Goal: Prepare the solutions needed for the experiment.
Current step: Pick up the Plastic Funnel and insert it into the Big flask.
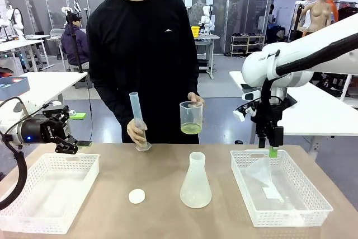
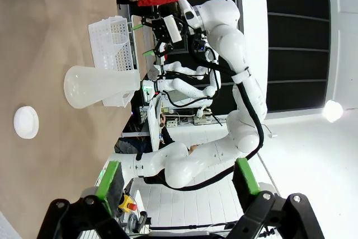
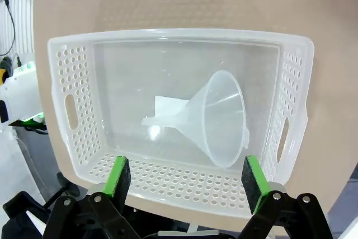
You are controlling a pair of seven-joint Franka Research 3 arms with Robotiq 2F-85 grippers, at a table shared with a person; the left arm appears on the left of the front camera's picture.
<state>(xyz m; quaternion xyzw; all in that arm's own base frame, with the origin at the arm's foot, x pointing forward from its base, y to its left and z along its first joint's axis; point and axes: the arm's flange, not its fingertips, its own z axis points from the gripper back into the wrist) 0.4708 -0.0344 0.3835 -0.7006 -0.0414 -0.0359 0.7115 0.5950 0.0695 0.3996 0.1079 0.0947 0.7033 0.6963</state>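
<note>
Right wrist view shows the right claw [image 3: 184, 173] spread wide, pinching nothing. Just beyond its green pads a clear cone-shaped plastic funnel [image 3: 221, 118] lies on its side in the perforated white basket [image 3: 179, 36]. Also the left claw [image 2: 178, 176] is spread and empty. Between both claws, apart from each, the solutions [image 1: 191, 129] form a thin yellow-green layer in a transparent beaker [image 1: 191, 113] in the person's hand [image 1: 195, 100].

I count: desk [image 1: 162, 163], one. Trays, two: left tray [image 1: 92, 177] at its left edge, right tray [image 1: 285, 214] at its right edge. Flask [image 1: 196, 186], one. Funnel [image 3: 221, 118], one. White disc [image 1: 136, 196], one. Beaker [image 1: 191, 113], one, holding the solutions [image 1: 191, 129]. Measuring cylinder [image 1: 137, 116], one. My claws, two: left claw [image 2: 178, 176], right claw [image 3: 184, 174].
</note>
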